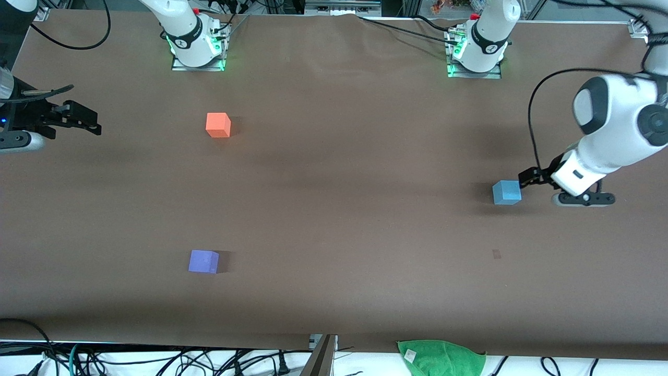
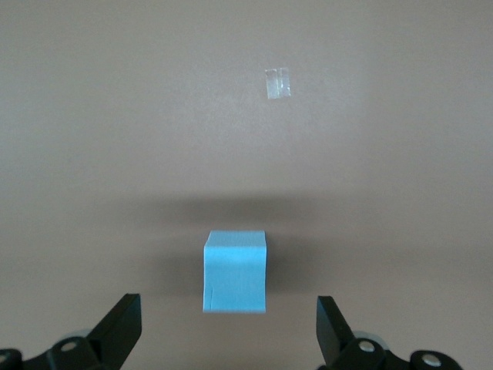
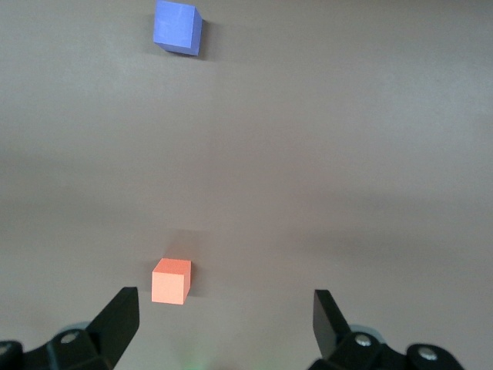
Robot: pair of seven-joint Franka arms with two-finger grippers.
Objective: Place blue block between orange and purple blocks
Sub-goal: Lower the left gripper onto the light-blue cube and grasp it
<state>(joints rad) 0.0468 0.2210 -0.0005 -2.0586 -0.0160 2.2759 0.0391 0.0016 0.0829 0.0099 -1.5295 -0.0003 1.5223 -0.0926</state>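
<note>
Blue block (image 1: 507,192) sits on the table (image 1: 339,209) toward the left arm's end, well apart from the orange block (image 1: 218,125) and purple block (image 1: 203,261). The left gripper (image 2: 227,327), jaws spread and empty, is moving toward it, still well above the table; the block should be centred between the fingers before closing. The right gripper (image 3: 223,324) waits, likewise spread.

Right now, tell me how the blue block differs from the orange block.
The blue block is sky blue; the orange block is coral. The blue one sits toward the left arm's end, well below the open left gripper; the orange one sits toward the right arm's end with no gripper near it. Blue lies nearer the front camera. Both are plain matte cubes of equal size.
</note>
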